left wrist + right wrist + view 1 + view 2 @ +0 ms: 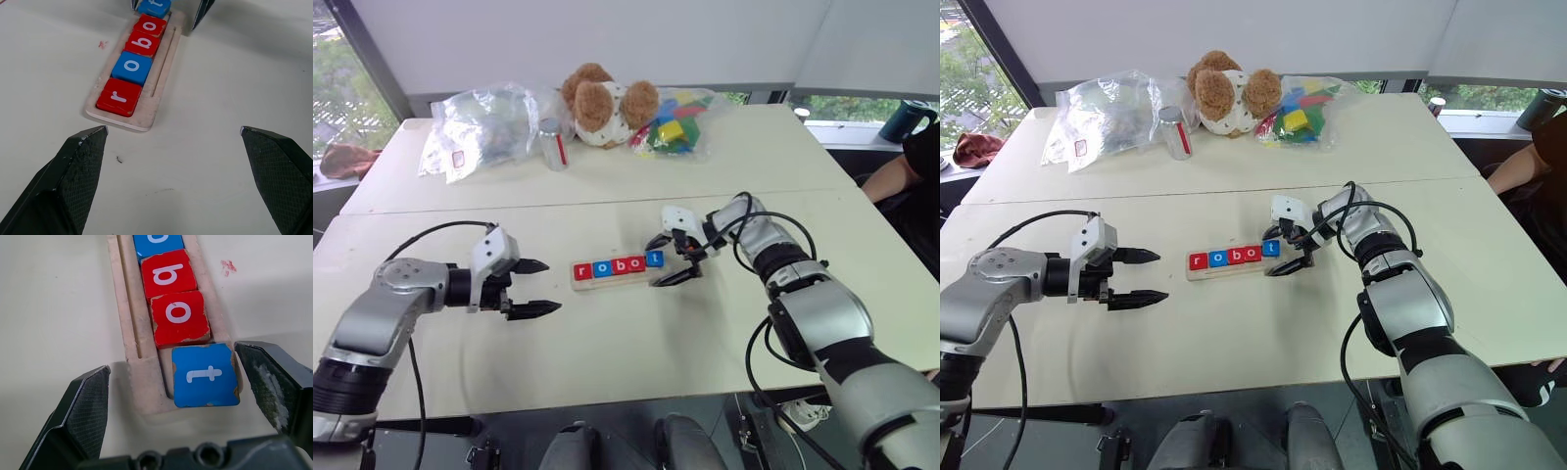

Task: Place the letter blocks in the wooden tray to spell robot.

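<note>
The wooden tray (607, 284) lies mid-table with five letter blocks in a row: red r (582, 271), blue o (600, 268), red b (618, 265), red o (635, 262), blue t (653, 258). The t block (205, 375) sits at the tray's end, shifted slightly out of line with the others. My right gripper (653, 262) is open and straddles that end, one finger (266, 382) right at the t block's edge; I cannot tell if it touches. My left gripper (554, 286) stands open just off the tray's r end, holding nothing.
Along the far table edge sit a teddy bear (607, 103), a clear bag of coloured toy blocks (677, 125), a crumpled clear plastic bag (484, 122) and a drink can (553, 145). A person's arm (899, 174) rests at the right edge.
</note>
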